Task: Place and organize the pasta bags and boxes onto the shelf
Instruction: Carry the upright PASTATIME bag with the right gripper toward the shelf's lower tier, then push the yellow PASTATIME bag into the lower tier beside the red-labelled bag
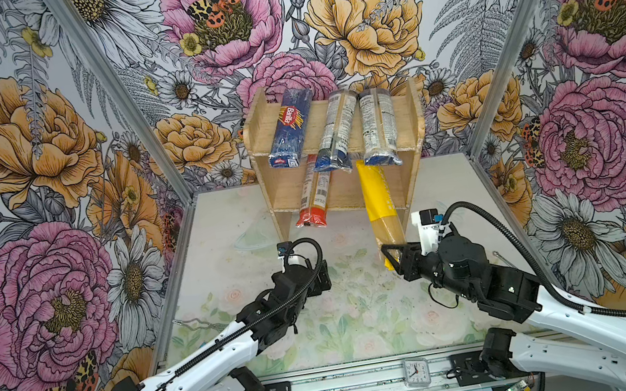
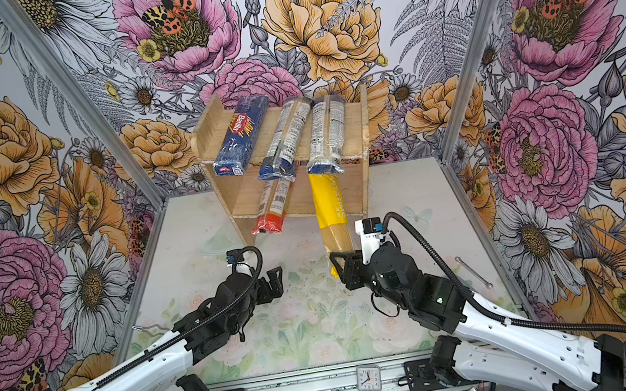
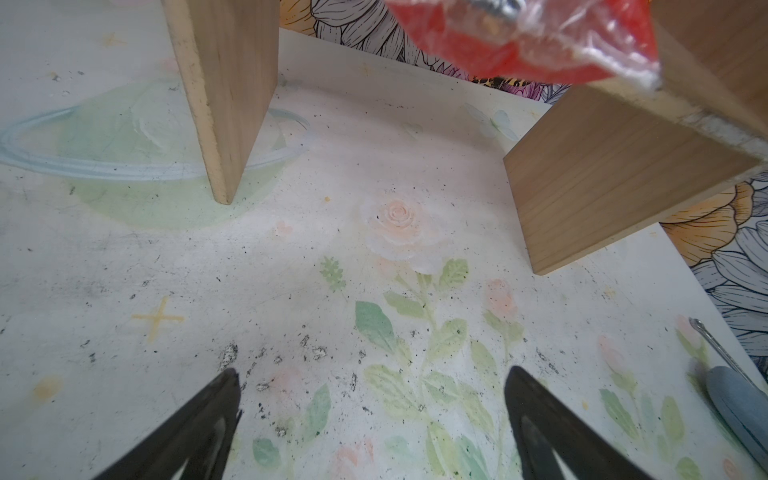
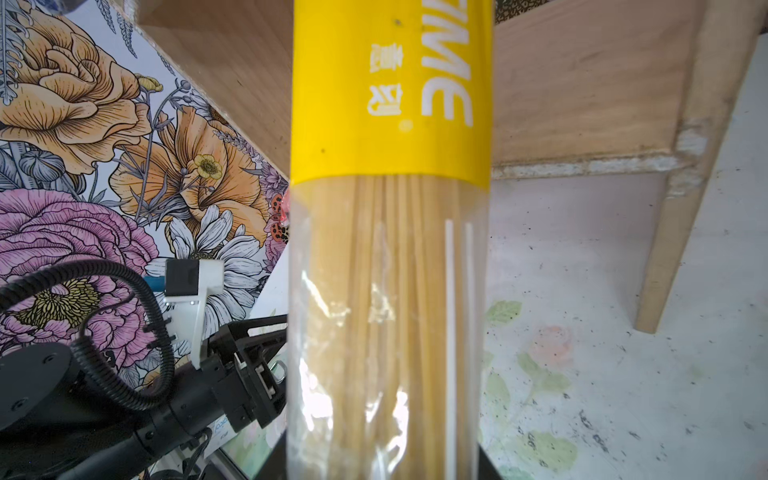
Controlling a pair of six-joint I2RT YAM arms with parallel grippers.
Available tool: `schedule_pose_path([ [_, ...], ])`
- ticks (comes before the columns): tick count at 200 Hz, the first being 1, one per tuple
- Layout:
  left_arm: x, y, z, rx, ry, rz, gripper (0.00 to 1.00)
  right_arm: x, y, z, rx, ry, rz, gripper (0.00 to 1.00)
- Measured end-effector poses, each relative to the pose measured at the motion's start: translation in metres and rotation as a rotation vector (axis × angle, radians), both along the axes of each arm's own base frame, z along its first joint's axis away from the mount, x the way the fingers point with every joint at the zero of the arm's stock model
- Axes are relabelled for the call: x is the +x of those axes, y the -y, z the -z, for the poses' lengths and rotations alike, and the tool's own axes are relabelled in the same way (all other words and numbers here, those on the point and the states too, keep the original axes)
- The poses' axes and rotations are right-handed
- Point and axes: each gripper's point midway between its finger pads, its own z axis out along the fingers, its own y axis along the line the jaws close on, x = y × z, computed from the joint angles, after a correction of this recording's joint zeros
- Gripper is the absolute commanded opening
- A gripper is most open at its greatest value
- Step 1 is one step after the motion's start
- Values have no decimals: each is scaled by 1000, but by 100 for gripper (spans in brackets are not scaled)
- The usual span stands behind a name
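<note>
The wooden shelf (image 1: 413, 118) (image 2: 210, 136) stands at the back of the table. On its upper tier lie a dark blue Barilla box (image 1: 287, 131) and two clear bags with blue ends (image 1: 335, 130) (image 1: 378, 128), all overhanging the front edge. A red-ended bag (image 1: 313, 196) (image 3: 519, 37) lies on the lower tier. My right gripper (image 1: 393, 254) (image 4: 386, 457) is shut on the near end of the yellow bag (image 1: 377, 203) (image 4: 390, 104), whose far end reaches into the lower tier. My left gripper (image 1: 321, 277) (image 3: 372, 374) hovers open and empty over the table before the shelf's left leg (image 3: 224, 95).
Floral walls close in the table on three sides. A small clock (image 1: 416, 372) sits on the front rail. A thin metal tool (image 2: 473, 271) and a grey-blue pad (image 3: 735, 407) lie near the right wall.
</note>
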Motion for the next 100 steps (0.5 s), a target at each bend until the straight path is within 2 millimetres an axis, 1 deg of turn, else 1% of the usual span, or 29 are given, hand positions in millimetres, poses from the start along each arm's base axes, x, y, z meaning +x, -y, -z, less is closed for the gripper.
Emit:
schedule_pose_path([
  [55,-2,-3,4,6,-5,-1,99,18,-1,-11,25,16,89,0],
  [100,-3,-5,0,-4,4,-3,99,31,-3,-16,38,14,143,0],
])
